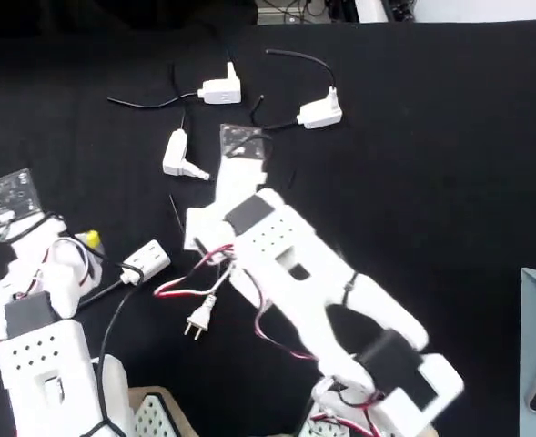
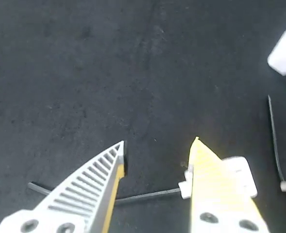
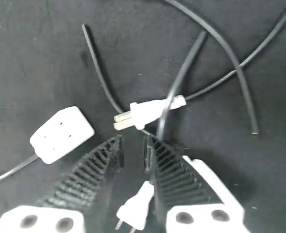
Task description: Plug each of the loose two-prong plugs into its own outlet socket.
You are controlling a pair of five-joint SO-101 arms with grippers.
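Black tabletop point(image 1: 450, 137) is strewn with white parts. Some plugs are seen seated, so only the other matings are judged still to do. One two-prong plug point(image 3: 150, 110) lies just ahead of the right hand point(image 3: 133, 141), prongs aimed at an outlet socket point(image 3: 61, 133) nearby, not touching. Right hand is narrowly parted and empty; left hand point(image 2: 159, 141) is spread wide and empty. A second plug point(image 3: 138, 206) lies beneath the right hand. Far corded pieces point(image 1: 220, 89) are sockets with plugs seated in them.

outlet socket point(image 1: 147, 259) on table point(image 1: 431, 137) | loose plug point(image 1: 197, 320) before, right of it | angled plug point(image 1: 178, 155) behind it
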